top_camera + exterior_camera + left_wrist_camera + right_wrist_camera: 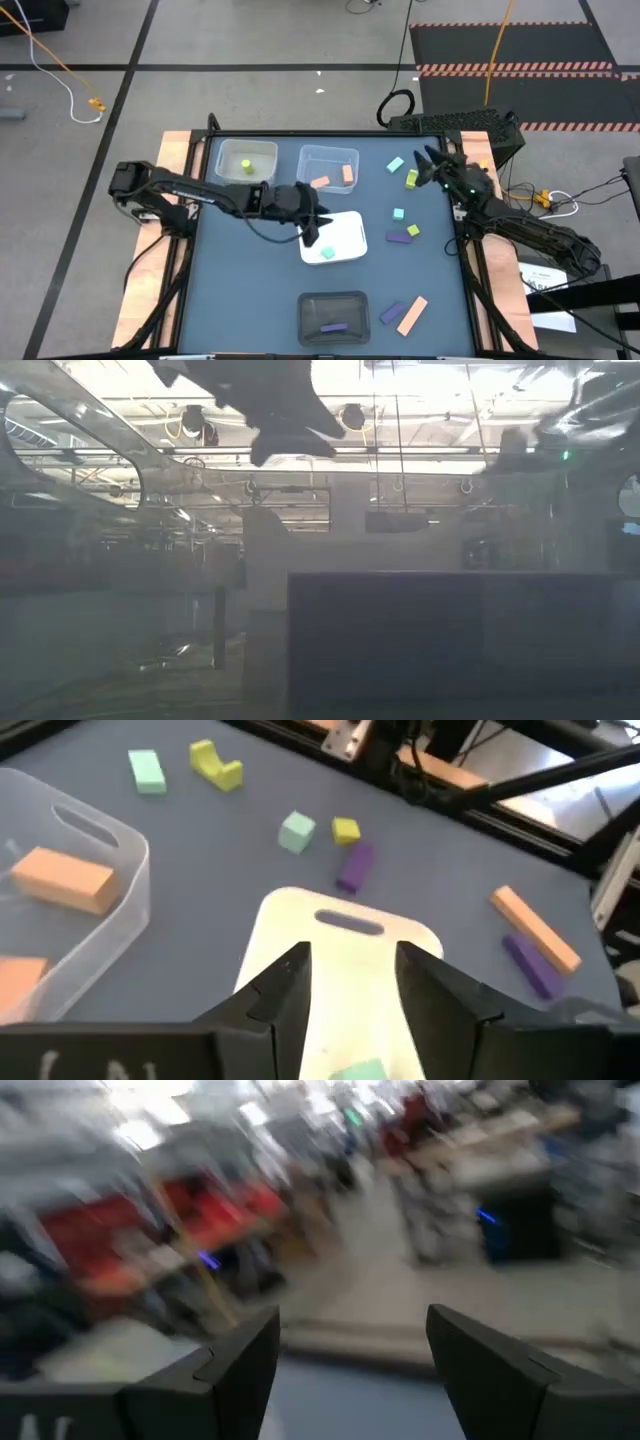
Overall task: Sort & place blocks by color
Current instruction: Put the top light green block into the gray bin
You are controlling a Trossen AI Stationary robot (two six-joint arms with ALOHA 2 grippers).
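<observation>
Left tool (pixel 313 232) sat over the far edge of the white tray (pixel 345 225), mid-desk. Fingers (pixel 285 990) stood apart with nothing between them; a mint block (pixel 327 253) lay in the tray just below.

Far-left white tray (pixel 262 152) held one yellow-green block (pixel 246 166). Clear tray (pixel 312 158) beside it held two peach-orange bars (pixel 348 173), one lying across the desk, one running front to back.

Dark tray (pixel 312 306) at the near edge held a purple bar (pixel 333 327), long axis across the desk.

Loose blocks right of centre: purple bar (pixel 398 237) lying across, small yellow cube (pixel 413 230) touching its end, mint cube (pixel 398 214) just beyond. Farther back, a mint block (pixel 395 164) and a yellow-green notched piece (pixel 412 178).

Near right: purple bar (pixel 392 313) and peach-orange bar (pixel 412 315), side by side, both angled diagonally.

Right tool (pixel 428 166) hovered at the far right of the desk (pixel 250 300), jaws spread wide, empty.
</observation>
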